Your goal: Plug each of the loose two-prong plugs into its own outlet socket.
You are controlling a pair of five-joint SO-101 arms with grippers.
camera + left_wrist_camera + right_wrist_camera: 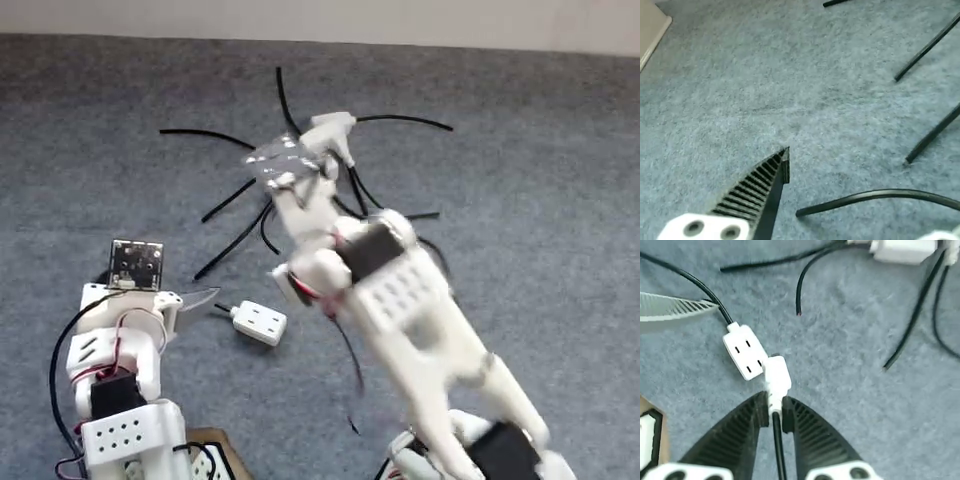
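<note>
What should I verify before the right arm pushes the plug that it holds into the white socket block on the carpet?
1. Grip: ok. The right end effector is shut on the plug at its cord end.
2. Slots free: ok. The socket block shows four empty slots.
3. Plug over a slot pair: not ok. It sits at the block's edge.
4. Prongs aligned: cannot tell. They are hidden.
5. Block held steady: not ok. The left end effector is open beside it, not touching it.
</note>
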